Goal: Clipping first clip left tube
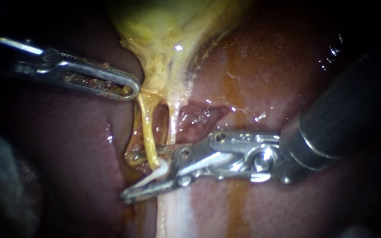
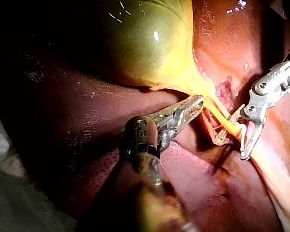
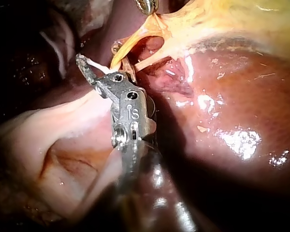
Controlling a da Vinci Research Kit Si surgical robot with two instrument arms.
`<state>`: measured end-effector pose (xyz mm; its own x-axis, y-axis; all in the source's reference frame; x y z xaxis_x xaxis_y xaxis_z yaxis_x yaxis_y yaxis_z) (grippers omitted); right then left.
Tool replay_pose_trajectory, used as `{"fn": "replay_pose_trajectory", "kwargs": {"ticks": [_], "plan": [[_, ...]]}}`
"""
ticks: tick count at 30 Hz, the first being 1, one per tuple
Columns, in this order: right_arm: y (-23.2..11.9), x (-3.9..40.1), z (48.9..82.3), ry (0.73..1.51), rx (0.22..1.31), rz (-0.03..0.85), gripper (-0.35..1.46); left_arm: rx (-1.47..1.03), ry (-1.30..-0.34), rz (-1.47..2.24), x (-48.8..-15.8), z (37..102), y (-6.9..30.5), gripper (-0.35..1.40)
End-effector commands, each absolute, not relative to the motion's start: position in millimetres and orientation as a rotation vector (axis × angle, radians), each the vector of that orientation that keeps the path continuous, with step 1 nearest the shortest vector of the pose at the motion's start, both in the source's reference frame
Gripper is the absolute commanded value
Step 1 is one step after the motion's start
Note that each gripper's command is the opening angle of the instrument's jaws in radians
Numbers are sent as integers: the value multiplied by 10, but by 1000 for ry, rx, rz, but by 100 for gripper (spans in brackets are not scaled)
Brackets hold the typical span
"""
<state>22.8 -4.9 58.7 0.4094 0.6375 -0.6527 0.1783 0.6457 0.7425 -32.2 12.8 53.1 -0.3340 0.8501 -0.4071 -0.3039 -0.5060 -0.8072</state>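
The yellow-green gallbladder [image 1: 173,26] narrows into two thin tubes over the liver [image 1: 296,79]. The left tube [image 1: 145,128] is yellow and the right tube [image 1: 173,125] is paler. My left instrument [image 1: 131,88] comes in from the left, its jaws shut on the gallbladder's neck and holding it taut. My right instrument [image 1: 131,176] comes in from the right with its jaws open, one on each side of the left tube's lower end. A white clip [image 1: 159,173] sits between them against the tube. In the left wrist view my left instrument [image 2: 198,101] grips the neck.
A pale band of tissue [image 1: 173,216] runs down below my right instrument's jaws. A raw reddish patch [image 1: 199,114] lies on the liver just right of the tubes. Dark liver surface fills the left side under my left instrument.
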Motion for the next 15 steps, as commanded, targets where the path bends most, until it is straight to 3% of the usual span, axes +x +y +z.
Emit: {"fn": "replay_pose_trajectory", "kwargs": {"ticks": [1, 15], "plan": [[-49, 228, 582, 1147, 861, 339, 48, -1101, -808, 1920, -322, 532, 128, -35], [-46, 225, 555, 1177, 884, 345, 48, -1101, -809, 1920, -321, 533, 129, -35]]}}
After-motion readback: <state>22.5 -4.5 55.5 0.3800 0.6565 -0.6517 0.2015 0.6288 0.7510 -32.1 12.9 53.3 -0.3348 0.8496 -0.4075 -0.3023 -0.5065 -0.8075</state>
